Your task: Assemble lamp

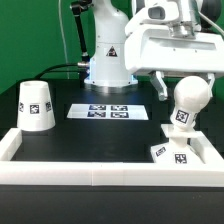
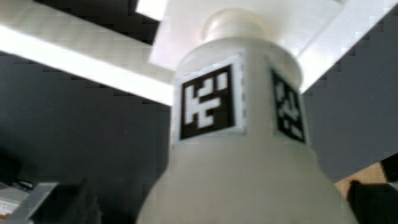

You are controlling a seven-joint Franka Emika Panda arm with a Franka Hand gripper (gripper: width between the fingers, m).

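Observation:
The white bulb (image 1: pixel 187 102) stands upright with its round end up on the small square base (image 1: pixel 170 153), near the white wall at the exterior view's right. My gripper (image 1: pixel 187 88) is open around the bulb's upper part, one finger (image 1: pixel 160 89) showing on each side of it. In the wrist view the bulb (image 2: pixel 231 120) with its two square tags fills the picture, and the gripper (image 2: pixel 214 205) straddles it, its dark fingers (image 2: pixel 377 198) at either edge, not pressing on it. The tapered shade (image 1: pixel 36 105) stands mouth down at the exterior view's far left, away from the gripper.
The marker board (image 1: pixel 108 111) lies flat on the black table in front of the arm's base (image 1: pixel 108 60). A low white wall (image 1: pixel 90 162) rims the table's front and sides, close to the lamp's base.

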